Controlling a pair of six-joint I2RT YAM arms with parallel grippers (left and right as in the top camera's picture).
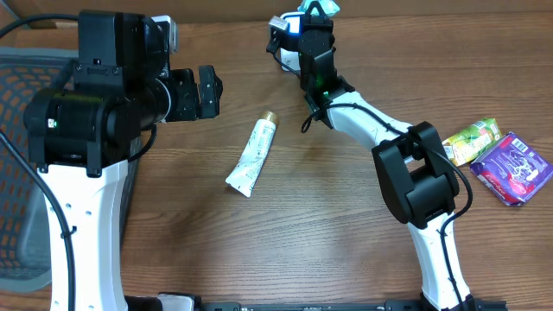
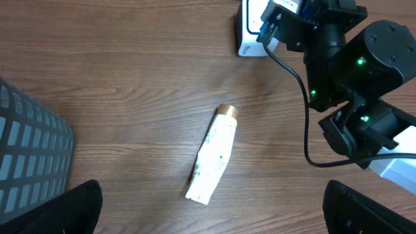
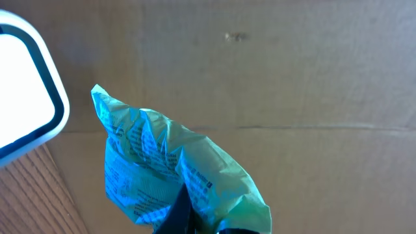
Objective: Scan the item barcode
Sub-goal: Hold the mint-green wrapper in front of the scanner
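The right gripper (image 3: 188, 218) is clamped tight on a crinkled green packet (image 3: 169, 169), just right of the white scanner (image 3: 26, 97). The left gripper (image 1: 197, 92) hangs wide open and empty, left of the scanner. A white tube (image 1: 252, 155) lies on the table (image 1: 328, 216), well apart from the scanner.

a white tube (image 1: 252, 155) with a gold cap lies flat on the wooden table (image 1: 328, 233), cap toward the far edge. near the right edge a green snack packet (image 1: 473, 141) lies just beside a purple packet (image 1: 514, 168). a grey plastic basket (image 1: 22, 95) stands at the left, and cardboard (image 3: 292, 65) backs the table
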